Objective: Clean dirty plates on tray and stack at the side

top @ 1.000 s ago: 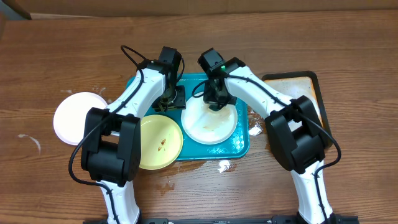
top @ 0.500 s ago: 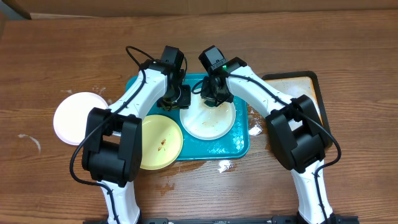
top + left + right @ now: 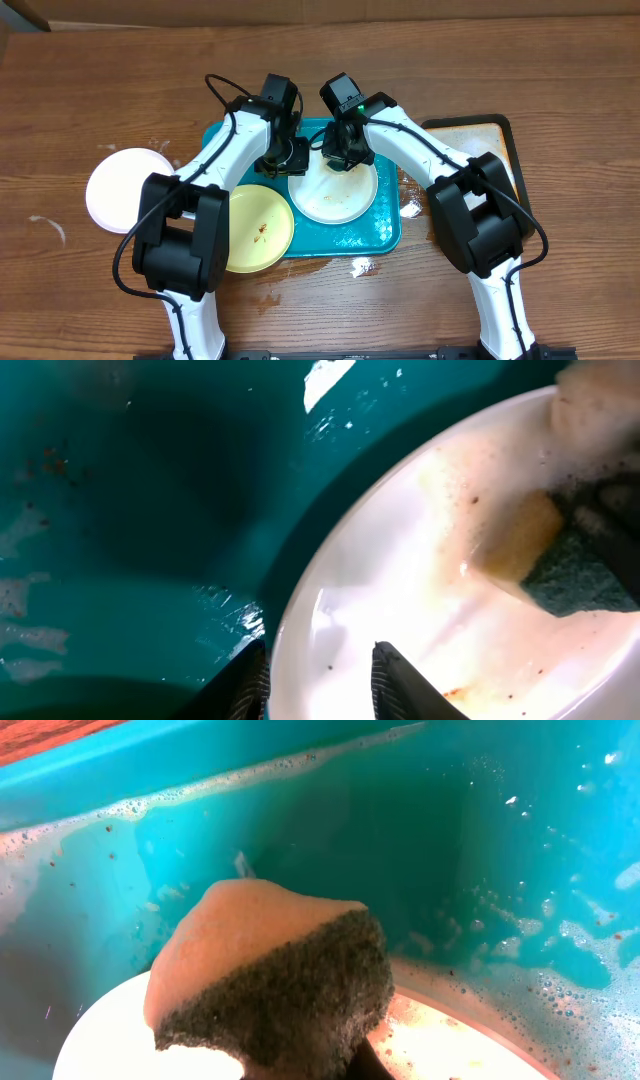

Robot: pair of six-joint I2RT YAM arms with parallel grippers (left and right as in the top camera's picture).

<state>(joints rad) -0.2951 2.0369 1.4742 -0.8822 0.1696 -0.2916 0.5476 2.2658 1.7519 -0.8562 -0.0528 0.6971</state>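
A brown wooden table (image 3: 520, 60) is filling the overhead view, with a strip of cardboard running along its far edge. A teal tray (image 3: 385, 235) is sitting at the centre, wet and flecked with suds, and a smaller dark-rimmed beige tray (image 3: 490, 135) is lying just to its right. A pale yellow-green plate (image 3: 258, 228) with small dark smears is overhanging the teal tray's near left corner. A second white plate (image 3: 125, 188) is resting on the bare wood, well to the left. A smeared white plate (image 3: 335, 195) is lying inside the tray. Compared with a second ago, this plate is sitting slightly further left, and the left gripper (image 3: 318, 682) has narrowed and moved in from beside it. Both white arms are reaching forward from the near edge and bending inward, their wrists almost meeting over the tray's far half. The left gripper is part open around the smeared plate's rim, one finger inside and one outside. The right gripper (image 3: 338, 160) is squeezing tight on a tan sponge (image 3: 270, 970) with a dark scouring side, pressing it onto the plate's far edge.
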